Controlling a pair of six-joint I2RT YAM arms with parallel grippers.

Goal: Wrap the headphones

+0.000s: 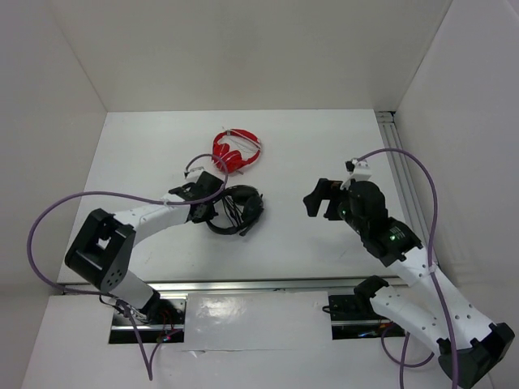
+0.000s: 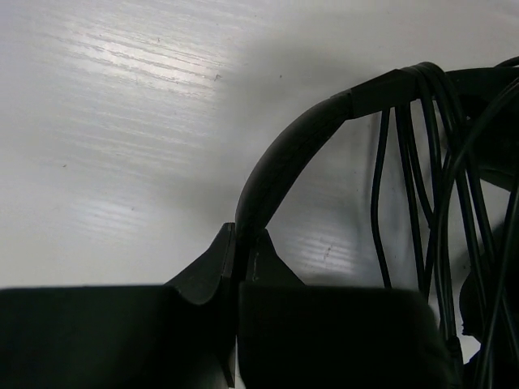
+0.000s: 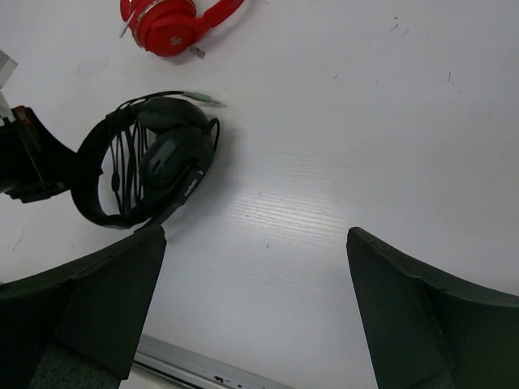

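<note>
In the top view, the black over-ear headphones [image 1: 239, 209] lay on the white table [image 1: 324, 138] just left of the frame's centre. Their thin black cable [image 1: 233, 207] looped across them. The left gripper [image 1: 212, 203] reached in from the left and met their left edge. Above them, and apart from them, lay a smaller pair of red headphones [image 1: 237, 151]. The right gripper [image 1: 318, 198] hung right of centre, well apart from both pairs.

In the left wrist view, the left gripper's two dark fingers [image 2: 212, 271] stood pressed together at the bottom centre, with the thin black headband [image 2: 284, 154] pinched between them. The band arched toward the upper right, where several turns of cable crossed over it and hung down the right side.

In the right wrist view, the black pair sat at the left of the frame. Its earcups were tucked inside the band, and its plug tip pointed to the right and slightly down. The red pair showed at the top left edge. The right gripper's fingers filled the lower corners, spread wide, with only bare table between them.
</note>
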